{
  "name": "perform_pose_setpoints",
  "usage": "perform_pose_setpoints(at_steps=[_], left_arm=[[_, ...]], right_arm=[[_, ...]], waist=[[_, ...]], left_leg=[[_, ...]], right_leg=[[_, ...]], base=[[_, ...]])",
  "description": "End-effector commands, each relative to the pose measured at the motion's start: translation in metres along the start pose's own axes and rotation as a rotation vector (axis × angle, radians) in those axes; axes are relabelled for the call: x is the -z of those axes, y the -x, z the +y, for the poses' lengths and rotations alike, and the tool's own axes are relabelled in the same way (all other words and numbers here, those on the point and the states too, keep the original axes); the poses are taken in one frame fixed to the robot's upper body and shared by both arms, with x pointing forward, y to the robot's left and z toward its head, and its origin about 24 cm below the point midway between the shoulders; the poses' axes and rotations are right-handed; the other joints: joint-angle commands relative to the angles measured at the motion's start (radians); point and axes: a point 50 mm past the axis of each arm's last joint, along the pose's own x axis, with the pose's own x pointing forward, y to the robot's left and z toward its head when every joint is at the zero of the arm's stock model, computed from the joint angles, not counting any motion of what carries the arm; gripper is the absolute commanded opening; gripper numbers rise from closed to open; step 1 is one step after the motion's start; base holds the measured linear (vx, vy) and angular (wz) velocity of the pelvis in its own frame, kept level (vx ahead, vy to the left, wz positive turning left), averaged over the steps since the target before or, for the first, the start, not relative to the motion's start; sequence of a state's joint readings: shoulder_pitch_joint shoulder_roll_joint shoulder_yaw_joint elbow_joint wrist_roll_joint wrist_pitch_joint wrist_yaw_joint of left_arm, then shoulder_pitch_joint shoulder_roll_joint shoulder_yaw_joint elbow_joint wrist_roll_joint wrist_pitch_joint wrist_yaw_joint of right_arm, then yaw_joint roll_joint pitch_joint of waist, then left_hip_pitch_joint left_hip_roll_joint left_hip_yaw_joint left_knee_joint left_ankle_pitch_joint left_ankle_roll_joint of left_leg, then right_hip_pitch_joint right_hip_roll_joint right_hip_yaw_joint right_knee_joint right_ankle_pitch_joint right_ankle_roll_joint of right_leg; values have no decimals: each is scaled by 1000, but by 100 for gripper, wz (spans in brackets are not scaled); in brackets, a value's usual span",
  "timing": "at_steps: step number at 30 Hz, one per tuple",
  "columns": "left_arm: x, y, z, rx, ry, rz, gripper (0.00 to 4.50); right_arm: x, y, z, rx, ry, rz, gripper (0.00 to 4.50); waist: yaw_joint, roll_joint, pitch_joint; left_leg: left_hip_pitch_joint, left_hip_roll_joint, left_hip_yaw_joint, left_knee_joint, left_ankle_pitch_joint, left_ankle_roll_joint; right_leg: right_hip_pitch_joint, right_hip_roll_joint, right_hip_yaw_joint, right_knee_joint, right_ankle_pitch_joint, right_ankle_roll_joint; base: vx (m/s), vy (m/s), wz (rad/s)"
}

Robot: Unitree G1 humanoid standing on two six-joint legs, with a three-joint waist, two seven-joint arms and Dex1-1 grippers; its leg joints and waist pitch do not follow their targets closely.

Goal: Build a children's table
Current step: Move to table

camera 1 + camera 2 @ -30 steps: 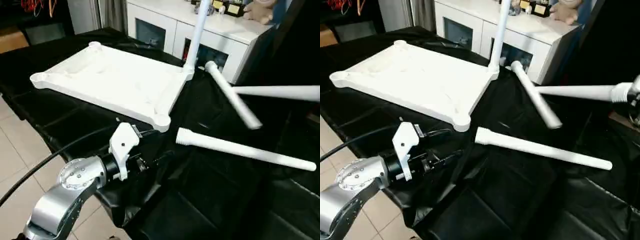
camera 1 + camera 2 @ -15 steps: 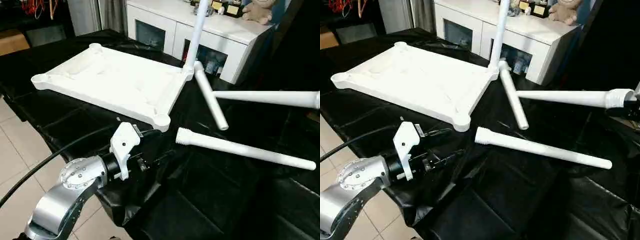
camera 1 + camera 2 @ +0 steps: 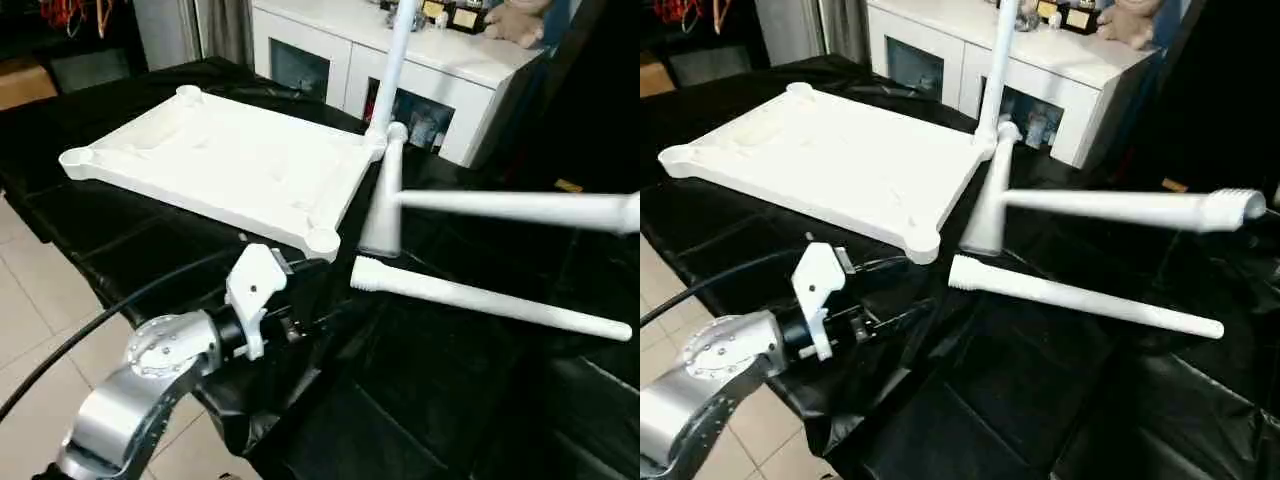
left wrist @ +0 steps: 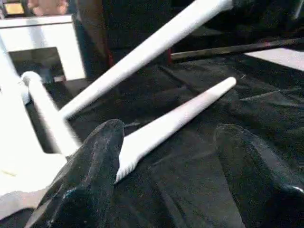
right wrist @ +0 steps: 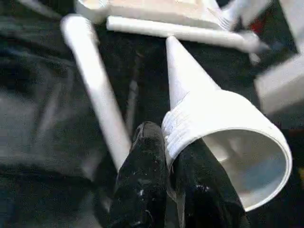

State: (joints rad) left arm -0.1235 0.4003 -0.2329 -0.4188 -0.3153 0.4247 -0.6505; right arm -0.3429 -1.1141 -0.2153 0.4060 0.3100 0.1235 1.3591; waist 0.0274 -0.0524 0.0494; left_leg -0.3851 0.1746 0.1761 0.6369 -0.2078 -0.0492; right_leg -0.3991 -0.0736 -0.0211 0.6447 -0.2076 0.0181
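Four white legs were in play. One leg [image 3: 397,60] stood upright in the far corner socket of the tabletop [image 3: 220,165], the only socket filled. The tabletop lay underside up on the black-draped surface [image 3: 420,400], ribs showing, and its near corner socket [image 3: 322,240] sat open with nothing in it, as did the two round sockets at the left end.

A second leg [image 3: 1080,300] lay flat on the cloth just in front of the tabletop's near corner, threaded end toward the tabletop. A third leg [image 3: 383,195] lay on the cloth beside the tabletop's right edge, its far end close to the upright leg's base.

The right tool [image 5: 173,156] was clenched on the threaded, wide end of the fourth leg [image 3: 510,208], two black fingers [image 5: 142,180] pinching the rim, the hollow mouth of the tube open and empty. That leg was held sloping down toward the cloth, its narrow tip reaching toward the leg beside the tabletop.

The left tool [image 4: 171,156] hung released, fingers wide apart and holding nothing, low over the cloth near the flat-lying leg. Behind it all stood a white cabinet [image 3: 440,70] with glass doors.
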Motion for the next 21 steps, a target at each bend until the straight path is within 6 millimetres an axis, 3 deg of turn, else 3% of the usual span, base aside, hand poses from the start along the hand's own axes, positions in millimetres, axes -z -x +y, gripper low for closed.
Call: perform_pose_setpoints(at_steps=[1,7,9,10,11,12,15,18,20,21], left_arm=[[-1,-2,-1,5,-12,-1,344],[0,0,0,0,-16,-1,344],[-1,1,1,0,-17,-1,344],[-1,1,1,0,-18,-2,344],[-1,0,1,0,-19,-3,344],[-1,0,2,-1,-20,-4,344],[-3,-2,5,-25,-23,-26,344],[-3,-6,16,-133,-48,-35,344],[-6,-8,22,-194,-36,-83,344],[-7,-8,24,-219,-33,-97,344]], right_arm=[[-2,-4,4,-34,-3,-11,0],[0,11,-3,43,-16,6,0],[-2,20,-6,82,-19,6,0],[-3,24,-8,106,-22,-1,0],[-4,28,-10,126,-24,-8,0],[-6,33,-12,145,-33,-23,0],[-12,48,-18,204,-82,-114,0],[-21,63,-22,270,-200,-338,0],[-20,63,-16,280,-267,-466,0],[-20,61,-11,274,-287,-515,0]], waist=[[2,-22,-46],[3,-20,-42],[5,-16,-42],[6,-6,-42],[5,-14,-43],[6,-8,-43],[5,-7,-46],[4,-3,-48],[7,13,-50],[5,13,-48]], left_leg=[[8,53,-23,-80,-282,74],[14,51,-21,-79,-316,56],[14,51,-22,-80,-318,54],[14,51,-24,-82,-319,51],[14,51,-22,-81,-317,53],[15,51,-22,-81,-315,54],[12,49,-21,-80,-297,65],[10,48,-19,-77,-270,82],[11,46,-20,-76,-250,84],[9,45,-18,-78,-245,87]], right_leg=[[29,-53,23,-108,-400,-186],[21,-53,24,-118,-459,-169],[22,-53,24,-117,-455,-169],[22,-54,24,-116,-446,-171],[25,-51,23,-116,-424,-178],[24,-52,24,-115,-414,-182],[30,-50,23,-113,-368,-204],[35,-47,23,-109,-309,-220],[37,-50,22,-109,-301,-223],[39,-47,22,-114,-293,-218]], base=[[0,0,0],[0,0,0],[0,0,0],[0,0,0],[0,0,0],[0,0,0],[0,0,0],[0,0,0],[0,0,0],[0,0,0]])
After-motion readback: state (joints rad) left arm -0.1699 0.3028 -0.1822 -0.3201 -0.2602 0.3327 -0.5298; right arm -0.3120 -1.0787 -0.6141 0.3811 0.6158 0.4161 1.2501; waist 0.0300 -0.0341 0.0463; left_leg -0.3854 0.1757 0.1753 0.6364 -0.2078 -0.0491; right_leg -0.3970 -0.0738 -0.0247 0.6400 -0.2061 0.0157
